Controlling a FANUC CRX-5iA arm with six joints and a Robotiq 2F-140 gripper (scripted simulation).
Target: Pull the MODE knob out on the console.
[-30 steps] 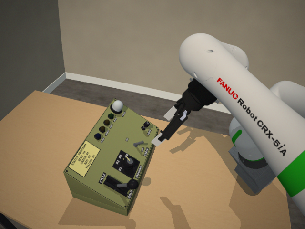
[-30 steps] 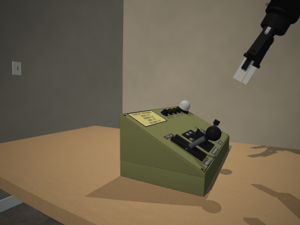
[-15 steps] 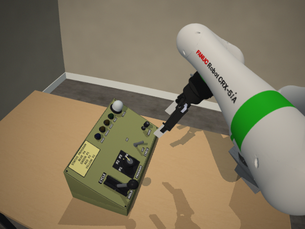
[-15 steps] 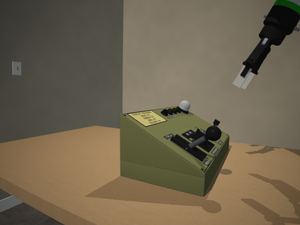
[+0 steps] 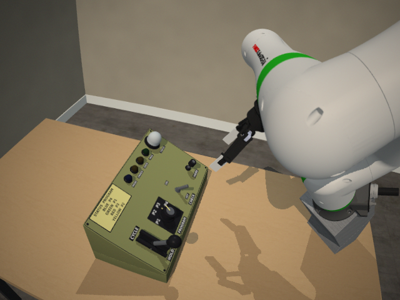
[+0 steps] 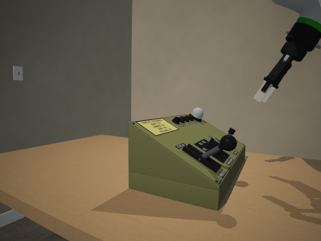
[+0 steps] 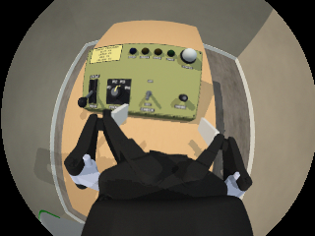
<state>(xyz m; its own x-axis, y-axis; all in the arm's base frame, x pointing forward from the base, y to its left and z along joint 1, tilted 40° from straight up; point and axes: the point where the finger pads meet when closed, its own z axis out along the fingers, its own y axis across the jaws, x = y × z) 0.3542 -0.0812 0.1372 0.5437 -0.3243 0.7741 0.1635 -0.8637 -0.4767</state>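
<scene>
The olive console [image 5: 151,180] [image 6: 155,160] [image 7: 164,82] stands on the wooden table [image 5: 48,167]. Its small black MODE knob [image 5: 192,162] [image 6: 231,130] [image 7: 183,98] sits near the panel's far right corner, above its label. My gripper [image 5: 222,151] [image 6: 262,97] [image 7: 164,117] is open and empty. It hangs in the air, well above and to the right of the knob, off the console's right edge, touching nothing.
The panel also carries a white dome button [image 5: 154,139], a row of lamps [image 5: 139,160], a grey CHECK toggle [image 5: 181,187], the PROGRAM selector [image 5: 170,211], a ball-ended CYCLE/HOLD lever [image 5: 174,240] and a yellow placard [image 5: 110,207]. The robot base [image 5: 335,222] stands at the table's right.
</scene>
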